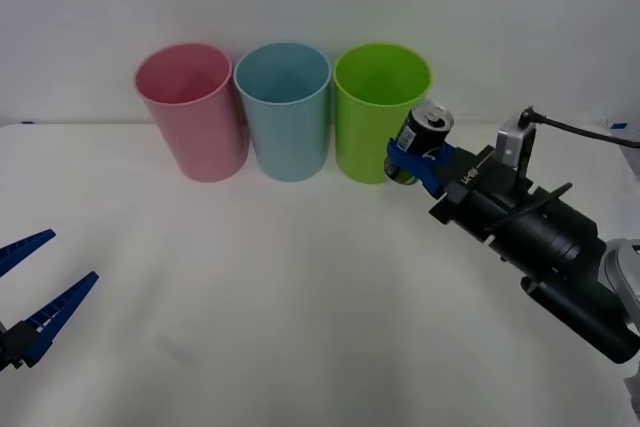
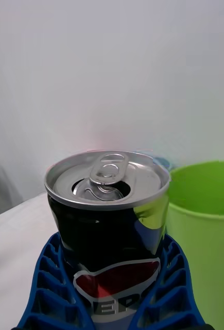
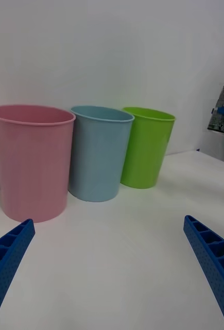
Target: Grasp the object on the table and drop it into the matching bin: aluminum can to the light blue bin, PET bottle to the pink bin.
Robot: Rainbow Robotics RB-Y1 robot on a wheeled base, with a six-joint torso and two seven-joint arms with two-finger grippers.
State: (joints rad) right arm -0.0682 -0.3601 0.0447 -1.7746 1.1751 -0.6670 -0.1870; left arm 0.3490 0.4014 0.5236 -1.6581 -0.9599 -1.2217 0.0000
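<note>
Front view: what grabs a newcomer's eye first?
The row of three bins at the table's back: pink bin, light blue bin, lime green bin. Then the right end effector, holding the aluminum can aloft beside the green bin. The left end effector waits open, near-left.

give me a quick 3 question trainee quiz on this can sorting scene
1. True or false: the right gripper holds the aluminum can clear of the table.
2. Which bin stands nearest the can? A pink bin B light blue bin C lime green bin
3. Fill in: the left gripper waits with its fingers ____.

Key: 1 true; 2 C; 3 open
</note>
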